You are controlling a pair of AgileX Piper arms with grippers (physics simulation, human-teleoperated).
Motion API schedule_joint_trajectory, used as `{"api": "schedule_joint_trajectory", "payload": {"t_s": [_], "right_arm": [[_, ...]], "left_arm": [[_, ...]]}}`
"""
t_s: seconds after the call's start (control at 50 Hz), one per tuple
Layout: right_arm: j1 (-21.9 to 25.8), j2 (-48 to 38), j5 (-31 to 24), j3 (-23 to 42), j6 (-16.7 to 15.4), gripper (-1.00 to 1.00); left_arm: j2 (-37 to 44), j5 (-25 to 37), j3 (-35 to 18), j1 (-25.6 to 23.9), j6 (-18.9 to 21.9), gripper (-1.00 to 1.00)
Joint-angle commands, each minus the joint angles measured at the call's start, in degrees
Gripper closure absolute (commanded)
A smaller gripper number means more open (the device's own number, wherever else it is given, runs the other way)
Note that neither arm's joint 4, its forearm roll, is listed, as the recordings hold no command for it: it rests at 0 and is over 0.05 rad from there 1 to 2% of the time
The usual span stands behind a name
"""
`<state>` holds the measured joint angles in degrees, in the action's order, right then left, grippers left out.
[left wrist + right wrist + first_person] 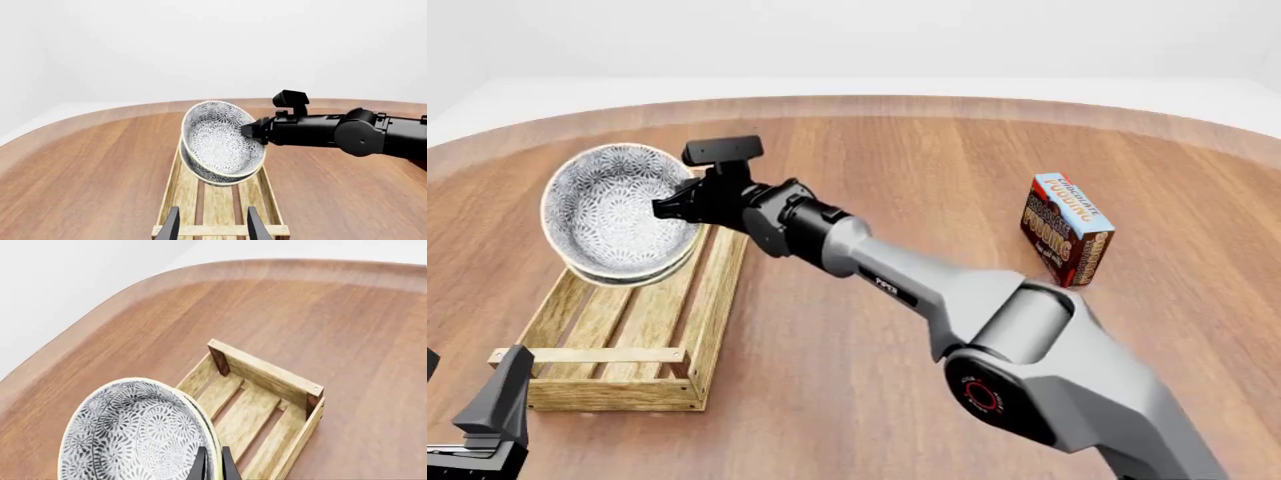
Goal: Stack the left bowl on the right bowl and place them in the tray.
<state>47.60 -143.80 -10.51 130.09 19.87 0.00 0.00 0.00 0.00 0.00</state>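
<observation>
Two patterned grey-white bowls are nested, the upper bowl (pixel 611 205) inside the lower bowl (pixel 630 271). They are tilted on edge over the far end of the wooden slat tray (pixel 718 300). My right gripper (pixel 674 208) is shut on their right rims. I cannot tell whether the stack touches the slats. The left wrist view shows the bowls (pixel 217 140), the right gripper (pixel 252 131) and the tray (pixel 275 200). The right wrist view shows the bowls (pixel 133 435) and the tray's far end (pixel 267 371). My left gripper (pixel 213 225) is open and empty at the tray's near end.
A small red-and-blue printed box (pixel 1068 228) stands on the table at the right, well away from the tray. The right arm (pixel 934 290) reaches diagonally across the table's middle. The table's curved far edge runs behind the bowls.
</observation>
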Motion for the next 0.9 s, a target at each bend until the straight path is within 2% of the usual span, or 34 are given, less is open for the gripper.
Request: {"api": "schedule_joint_trajectory", "payload": {"t_s": [0.02, 0.62, 0.9], "right_arm": [[-0.06, -1.1, 0.11, 1.77, -0.07, 1.0], [0.5, -4.8, -0.18, 4.23, 0.58, 1.0], [0.03, -7.07, -2.11, 6.94, 0.24, 1.0]], "left_arm": [[0.0, 0.0, 0.0, 0.0, 0.0, -1.0], [0.0, 0.0, 0.0, 0.0, 0.0, -1.0], [0.0, 0.0, 0.0, 0.0, 0.0, -1.0]]}}
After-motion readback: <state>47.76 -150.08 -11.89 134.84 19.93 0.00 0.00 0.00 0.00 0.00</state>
